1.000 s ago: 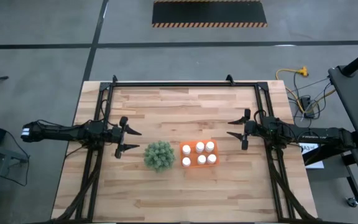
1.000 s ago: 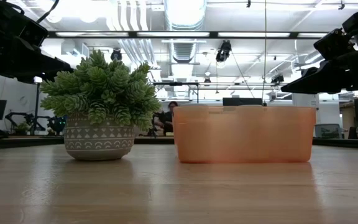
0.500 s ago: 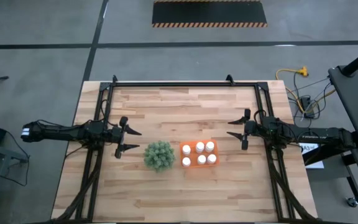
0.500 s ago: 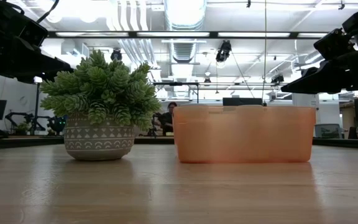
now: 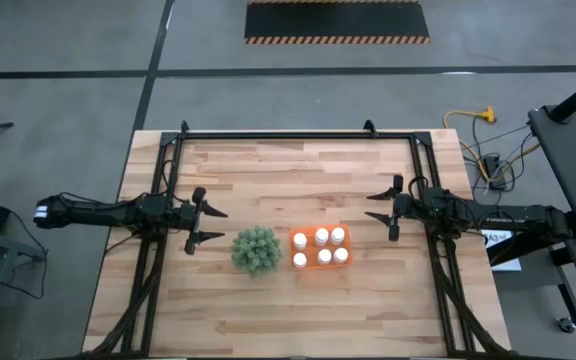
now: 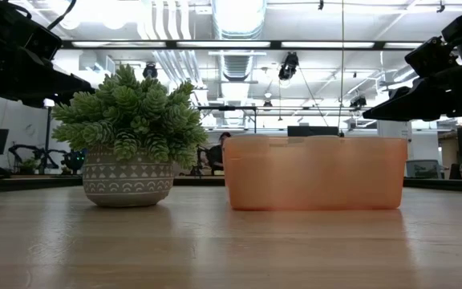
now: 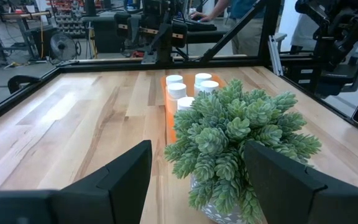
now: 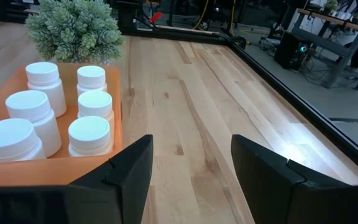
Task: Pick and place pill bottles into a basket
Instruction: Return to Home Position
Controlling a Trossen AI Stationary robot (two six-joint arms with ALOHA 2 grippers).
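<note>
Read on the high view's clock face, the left gripper (image 5: 216, 224) was found at nine o'clock of the plant (image 5: 256, 250), near it but apart, with its jaws spread wide and nothing held between them. The plant was set just beside the basket (image 5: 291, 250), which lay at its three o'clock, a little toward six o'clock from the middle of the table (image 5: 268, 170). All six bottles (image 5: 322, 237) were seen upright inside the basket, caps up, in two rows of three; none was seen on the bare wood. The right gripper (image 5: 373, 205) was found at about one o'clock of the basket, clear of it, its jaws likewise released and empty. In the low view both grippers were shown raised well above the tabletop. The placing was therefore judged done, and both arms were taken to be already withdrawn and at rest. Each arm was drawn back toward its own side, at nine and three o'clock, and kept high enough that neither plant nor basket could be brushed; no further grasp was thought to be called for.
</note>
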